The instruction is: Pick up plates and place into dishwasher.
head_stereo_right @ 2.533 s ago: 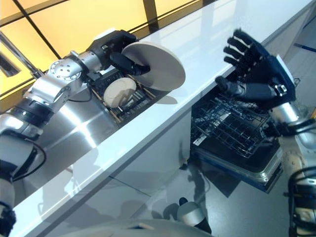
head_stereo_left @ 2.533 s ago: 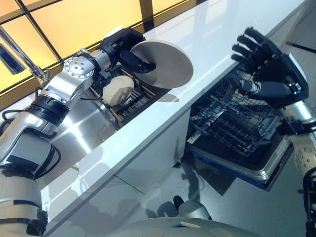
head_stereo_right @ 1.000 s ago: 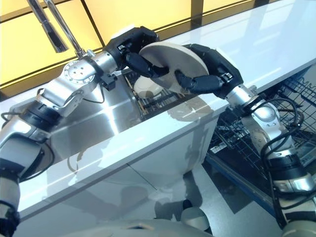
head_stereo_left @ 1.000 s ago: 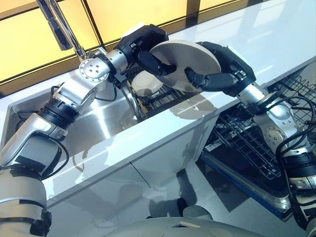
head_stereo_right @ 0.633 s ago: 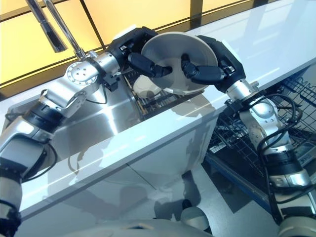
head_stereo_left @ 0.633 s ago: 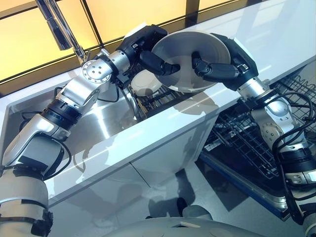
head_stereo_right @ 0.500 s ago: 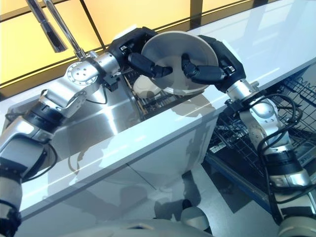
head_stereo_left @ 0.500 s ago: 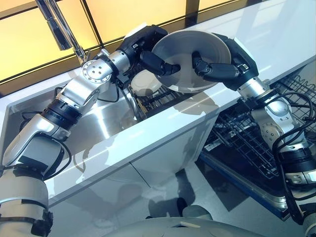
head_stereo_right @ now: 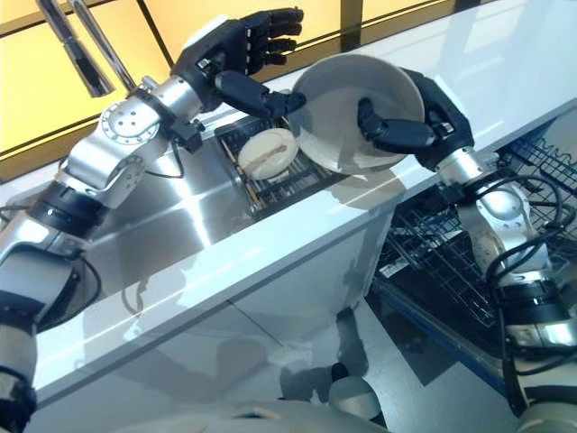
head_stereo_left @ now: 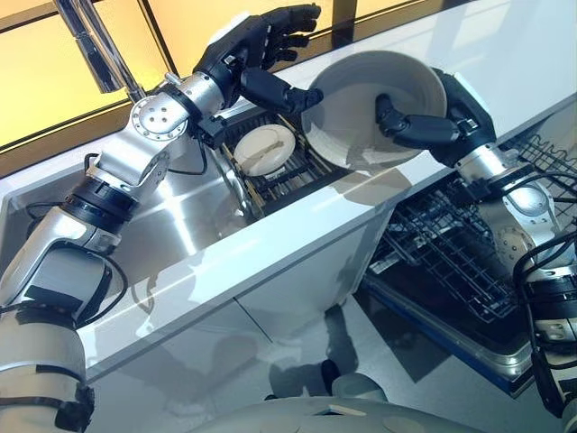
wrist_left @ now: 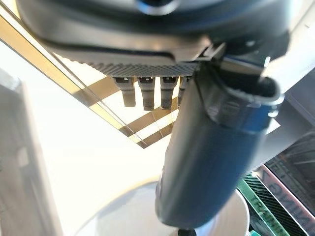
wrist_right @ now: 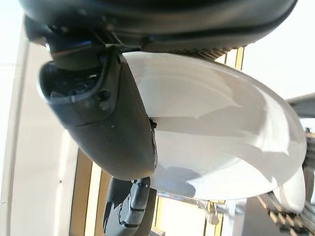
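Observation:
My right hand (head_stereo_left: 462,115) is shut on a white plate (head_stereo_left: 353,126), thumb across its inner face and fingers behind it, as the right wrist view confirms with the plate (wrist_right: 216,147) past the thumb (wrist_right: 108,128). The plate hangs tilted over the white counter, next to the sink. Just left of the plate my left hand (head_stereo_left: 236,56) is open, fingers spread upward. Its thumb (wrist_left: 211,162) points at the plate's rim; I cannot tell whether it touches. A second white plate (head_stereo_left: 264,149) stands in the dark rack (head_stereo_left: 293,179) inside the sink.
The steel sink (head_stereo_left: 171,234) lies left of the rack, with a faucet (head_stereo_left: 86,45) rising behind it. Below the counter on the right, the dishwasher's wire rack (head_stereo_left: 451,262) is pulled out over its open door (head_stereo_left: 469,347).
My left hand has let go of the plate, opened and risen. The right hand alone now holds the plate and has carried it a little to the right.

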Controlling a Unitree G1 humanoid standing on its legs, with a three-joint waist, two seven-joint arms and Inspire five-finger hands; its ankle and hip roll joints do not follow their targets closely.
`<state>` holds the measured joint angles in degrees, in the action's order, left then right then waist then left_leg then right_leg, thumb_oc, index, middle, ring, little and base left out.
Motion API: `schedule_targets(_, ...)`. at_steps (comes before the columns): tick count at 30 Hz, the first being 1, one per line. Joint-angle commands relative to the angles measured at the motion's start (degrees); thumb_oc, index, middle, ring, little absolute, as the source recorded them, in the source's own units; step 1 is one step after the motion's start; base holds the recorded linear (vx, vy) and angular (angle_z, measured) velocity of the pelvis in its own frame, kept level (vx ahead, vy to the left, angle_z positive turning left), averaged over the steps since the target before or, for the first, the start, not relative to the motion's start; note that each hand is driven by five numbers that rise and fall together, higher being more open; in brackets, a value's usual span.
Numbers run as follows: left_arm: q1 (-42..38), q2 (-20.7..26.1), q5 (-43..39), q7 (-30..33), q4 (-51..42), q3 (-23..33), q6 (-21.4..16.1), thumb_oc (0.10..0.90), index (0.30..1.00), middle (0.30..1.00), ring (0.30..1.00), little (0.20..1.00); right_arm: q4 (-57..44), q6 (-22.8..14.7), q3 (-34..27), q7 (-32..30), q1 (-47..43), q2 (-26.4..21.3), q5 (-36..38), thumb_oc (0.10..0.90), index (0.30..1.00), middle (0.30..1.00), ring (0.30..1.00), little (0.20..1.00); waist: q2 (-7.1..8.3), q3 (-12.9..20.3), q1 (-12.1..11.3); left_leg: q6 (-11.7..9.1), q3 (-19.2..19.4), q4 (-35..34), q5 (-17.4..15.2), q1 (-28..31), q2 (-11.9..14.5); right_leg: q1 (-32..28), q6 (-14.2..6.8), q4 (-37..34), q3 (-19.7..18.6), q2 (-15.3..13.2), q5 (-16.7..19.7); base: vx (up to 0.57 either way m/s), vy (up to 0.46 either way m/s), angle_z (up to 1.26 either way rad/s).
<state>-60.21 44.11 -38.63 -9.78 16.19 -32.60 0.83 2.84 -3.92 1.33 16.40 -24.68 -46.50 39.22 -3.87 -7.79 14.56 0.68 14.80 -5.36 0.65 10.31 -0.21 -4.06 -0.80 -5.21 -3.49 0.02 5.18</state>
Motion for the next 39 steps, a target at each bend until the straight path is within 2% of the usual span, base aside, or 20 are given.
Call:
schedule_targets(1, -5.7, 5.3, -0.4, 6.1, 8.2, 7.6, -3.9, 0.8, 0.9, 0.9, 0.9, 0.9, 3.2, -7.7, -11.7, -3.1, 1.2, -6.2, 1.8, 0.1, 0.3, 0.3, 0.3, 0.2, 1.01, 6.5, 1.0, 0.2, -1.2, 0.4, -2.8, 0.0, -0.1, -0.6, -4.3, 1.5, 0.6, 1.2, -2.5, 0.01, 0.003, -0.09)
schedule_targets(3, -5.2, 5.6, -0.1, 5.9, 9.4, 8.2, -2.6, 0.8, 0.9, 0.9, 0.9, 0.9, 3.9, -8.5, -13.8, -3.9, 3.2, -7.2, 1.3, 0.1, 0.3, 0.3, 0.3, 0.2, 1.1, 6.4, 1.5, 0.2, -0.9, 0.4, -2.7, 0.0, 0.0, -0.4, -4.4, 1.6, 0.4, 1.2, -2.4, 0.01, 0.001, -0.1)
schedule_targets(6, -3.8, 6.1, 0.7, 5.8, 10.7, 9.2, -2.9, 0.8, 0.9, 0.9, 0.9, 0.9, 4.4, -10.0, -18.2, -4.4, 7.2, -8.7, 1.5, 0.1, 0.3, 0.3, 0.3, 0.2, 1.29, 6.3, 2.5, 0.1, -0.4, 0.4, -2.7, -0.1, 0.1, -0.1, -4.5, 1.6, 0.1, 1.4, -2.1, 0.0, -0.005, -0.05)
schedule_targets(13, -0.8, 6.4, -3.6, 2.2, 8.9, 10.6, -1.2, 0.8, 0.9, 0.9, 0.9, 0.9, 5.7, -12.9, -26.7, -6.3, 15.2, -10.8, 2.4, 0.1, 0.3, 0.3, 0.3, 0.2, 1.49, 5.7, 4.1, -0.2, 0.8, 0.4, -2.6, -0.1, 0.3, 0.6, -4.8, 1.5, -0.6, 1.5, -1.4, 0.0, -0.009, -0.12)
schedule_targets(20, 1.9, 6.9, -3.6, 1.6, 2.7, 11.6, -0.8, 0.8, 0.9, 0.9, 0.9, 0.9, 8.6, -16.4, -32.3, -10.8, 21.9, -11.1, -4.0, 0.1, 0.3, 0.3, 0.3, 0.2, 1.36, 5.2, 4.8, -0.4, 1.4, 0.4, -2.5, -0.3, 0.6, 1.0, -4.9, 1.6, -0.7, 1.6, -1.2, 0.0, -0.01, -0.09)
schedule_targets(23, 4.1, 6.8, -3.7, 1.4, -0.9, 12.2, 0.2, 0.8, 0.9, 0.9, 0.9, 0.9, 9.1, -16.7, -33.9, -11.7, 24.9, -11.1, -6.4, 0.1, 0.3, 0.3, 0.3, 0.2, 1.4, 5.0, 4.8, -0.4, 1.3, 0.4, -2.4, -0.5, 0.6, 1.2, -4.9, 1.9, -0.5, 1.6, -1.2, -0.02, -0.014, -0.04)
schedule_targets(27, 6.9, 5.6, -3.3, 0.7, -2.5, 13.2, 0.5, 0.8, 0.9, 0.9, 0.9, 0.9, 10.2, -16.5, -32.6, -11.2, 26.1, -10.3, -10.7, 0.1, 0.3, 0.3, 0.3, 0.2, 1.58, 4.6, 4.6, -0.4, 1.0, 0.4, -2.2, -0.5, 0.7, 1.3, -4.8, 2.1, -0.3, 1.6, -1.2, -0.01, -0.013, -0.05)
schedule_targets(28, 7.7, 5.1, -3.4, 0.4, -3.0, 13.6, 0.5, 0.8, 0.9, 0.9, 0.9, 0.9, 10.7, -16.2, -31.5, -11.9, 26.3, -9.9, -14.8, 0.1, 0.3, 0.3, 0.3, 0.2, 1.68, 4.5, 4.5, -0.3, 1.0, 0.4, -2.1, -0.4, 0.7, 1.2, -4.7, 2.1, -0.1, 1.5, -1.2, 0.0, 0.0, 0.0)
schedule_targets(29, 8.0, 5.0, -3.6, 0.6, -3.5, 13.6, 0.8, 0.8, 0.9, 0.9, 0.9, 0.9, 10.6, -16.4, -30.6, -12.9, 26.2, -9.8, -15.9, 0.1, 0.3, 0.3, 0.3, 0.2, 1.71, 4.5, 4.4, -0.3, 1.0, 0.4, -2.1, -0.4, 0.7, 1.2, -4.7, 2.1, -0.1, 1.5, -1.2, 0.0, 0.0, 0.0)
schedule_targets(31, 9.2, 4.0, -4.6, 0.6, -5.5, 13.6, 1.0, 0.8, 0.9, 0.9, 0.9, 0.9, 9.9, -14.0, -26.7, -15.7, 26.1, -9.4, -24.8, 0.1, 0.3, 0.3, 0.3, 0.2, 1.8, 4.1, 3.9, -0.2, 0.7, 0.4, -1.8, -0.5, 0.8, 1.3, -4.6, 2.4, 0.4, 1.4, -1.2, 0.0, 0.0, 0.0)
schedule_targets(35, 11.3, 2.2, -4.7, 0.9, -8.1, 13.0, 0.4, 0.8, 0.9, 0.9, 0.9, 0.9, 11.0, -11.7, -21.4, -18.7, 24.5, -9.4, -33.3, 0.1, 0.3, 0.3, 0.3, 0.2, 1.92, 3.7, 3.0, 0.0, 0.4, 0.4, -1.6, -0.4, 0.7, 1.1, -4.5, 2.5, 0.7, 1.3, -1.2, 0.0, -0.014, 0.01)
schedule_targets(39, 12.8, 0.2, -3.9, 1.2, -11.1, 11.8, 0.1, 0.8, 0.9, 0.9, 0.9, 0.9, 12.4, -7.0, -13.5, -20.8, 20.0, -9.5, -40.9, 0.1, 0.3, 0.3, 0.3, 0.2, 1.99, 3.2, 1.6, 0.1, -0.1, 0.4, -1.6, -0.3, 0.7, 0.8, -4.3, 2.6, 1.2, 1.1, -1.3, 0.0, -0.027, 0.05)
